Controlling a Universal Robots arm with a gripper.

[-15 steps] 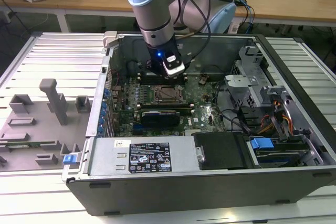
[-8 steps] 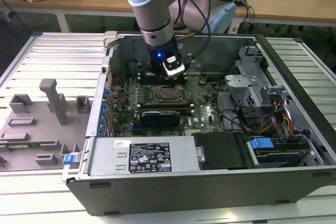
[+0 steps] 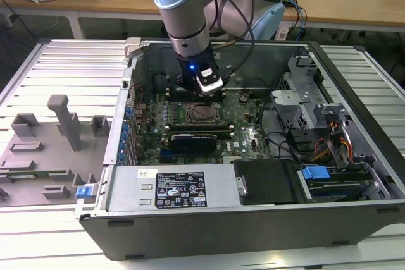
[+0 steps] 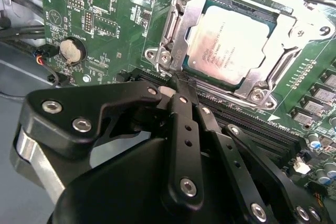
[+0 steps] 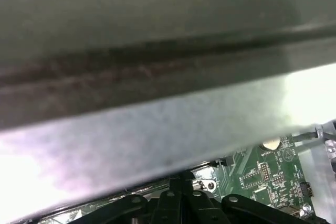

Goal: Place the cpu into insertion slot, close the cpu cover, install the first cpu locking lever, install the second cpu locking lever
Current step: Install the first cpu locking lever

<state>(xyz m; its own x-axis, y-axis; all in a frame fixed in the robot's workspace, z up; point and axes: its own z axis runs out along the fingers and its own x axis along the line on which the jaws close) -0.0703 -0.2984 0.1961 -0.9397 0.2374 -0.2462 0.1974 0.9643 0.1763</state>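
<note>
The cpu (image 4: 231,43), a pale silvery square, lies in the insertion slot (image 3: 201,113) on the green board inside the open computer case. The silvery cpu cover (image 4: 181,35) lies flat over the chip's edges, with the chip showing through its window. My gripper (image 4: 177,83) is shut with nothing between its black fingers, and its tips sit right at the socket's near corner. In the exterior view the gripper (image 3: 209,93) hangs low just behind the socket. In the first wrist view the gripper (image 5: 181,181) shows against the green board. I cannot tell how the locking levers stand.
A black graphics card (image 3: 193,138) lies in front of the socket and long black memory slots (image 4: 252,124) run beside it. A coin battery (image 4: 72,49) sits on the board. The grey case wall (image 5: 157,77) is close. The power supply (image 3: 171,188) and drive cage (image 3: 304,102) crowd the case.
</note>
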